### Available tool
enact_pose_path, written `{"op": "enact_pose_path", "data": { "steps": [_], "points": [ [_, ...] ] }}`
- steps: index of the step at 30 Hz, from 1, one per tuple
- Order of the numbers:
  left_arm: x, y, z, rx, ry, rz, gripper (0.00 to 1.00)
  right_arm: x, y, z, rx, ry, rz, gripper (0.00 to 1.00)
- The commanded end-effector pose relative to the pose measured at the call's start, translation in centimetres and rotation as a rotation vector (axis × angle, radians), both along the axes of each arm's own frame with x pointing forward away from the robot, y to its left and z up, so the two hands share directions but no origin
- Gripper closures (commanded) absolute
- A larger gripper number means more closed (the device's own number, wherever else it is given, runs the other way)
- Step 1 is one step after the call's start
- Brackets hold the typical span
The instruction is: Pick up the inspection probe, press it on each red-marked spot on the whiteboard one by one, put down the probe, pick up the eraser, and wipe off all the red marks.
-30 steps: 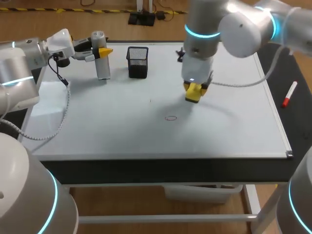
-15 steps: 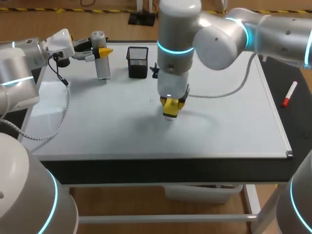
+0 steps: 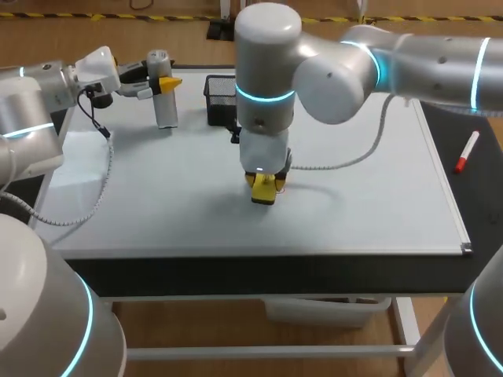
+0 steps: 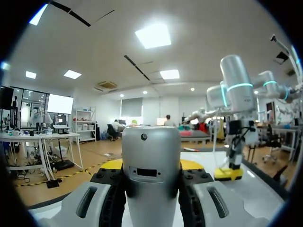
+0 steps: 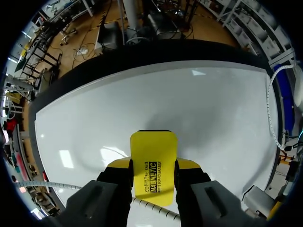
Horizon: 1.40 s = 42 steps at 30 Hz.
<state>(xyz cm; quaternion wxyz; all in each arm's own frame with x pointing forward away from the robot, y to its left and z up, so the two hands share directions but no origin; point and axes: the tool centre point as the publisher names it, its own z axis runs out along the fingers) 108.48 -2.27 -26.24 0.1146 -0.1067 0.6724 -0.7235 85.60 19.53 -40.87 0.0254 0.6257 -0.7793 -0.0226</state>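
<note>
The eraser (image 3: pixel 262 196), a yellow block, is clamped between the two fingers of the right gripper (image 3: pixel 264 182) and sits on the whiteboard (image 3: pixel 157 196), near the middle of its front part. In the head view the right arm comes in from the right, reaches past the middle and points straight down. The left arm stays at the far left corner, where the left gripper (image 3: pixel 161 81) is closed on the upright grey inspection probe (image 3: pixel 164 106), beside a black mesh cup (image 3: pixel 222 98). One second ago the right gripper was further right and further back; it has come over the spot where a red circle is, and only the right end of the circle still shows. In the left wrist view the probe (image 4: pixel 151 175) fills the space between the fingers. In the right wrist view the eraser (image 5: pixel 152 161) lies flat against the board (image 5: pixel 199 104), held from both sides.
</note>
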Motion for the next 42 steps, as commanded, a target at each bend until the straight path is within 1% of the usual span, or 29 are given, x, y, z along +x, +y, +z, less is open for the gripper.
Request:
{"op": "enact_pose_path", "data": {
  "steps": [1,14,26,42],
  "points": [
    [0.0,0.0,0.1,-0.001,-0.002,0.001,1.00,0.1,0.2,-0.3,-0.002,-0.001,0.016,1.00],
    [0.0,0.0,0.1,-0.001,-0.002,0.001,1.00,0.5,0.2,-1.8,-0.001,0.009,0.063,1.00],
    [0.0,0.0,0.1,-0.001,-0.002,0.001,1.00,0.8,-0.4,-2.5,-0.008,0.018,0.073,1.00],
    [0.0,0.0,0.1,-0.001,-0.002,0.001,1.00,0.7,-4.1,-2.6,-0.025,0.014,-0.029,1.00]
  ]
}}
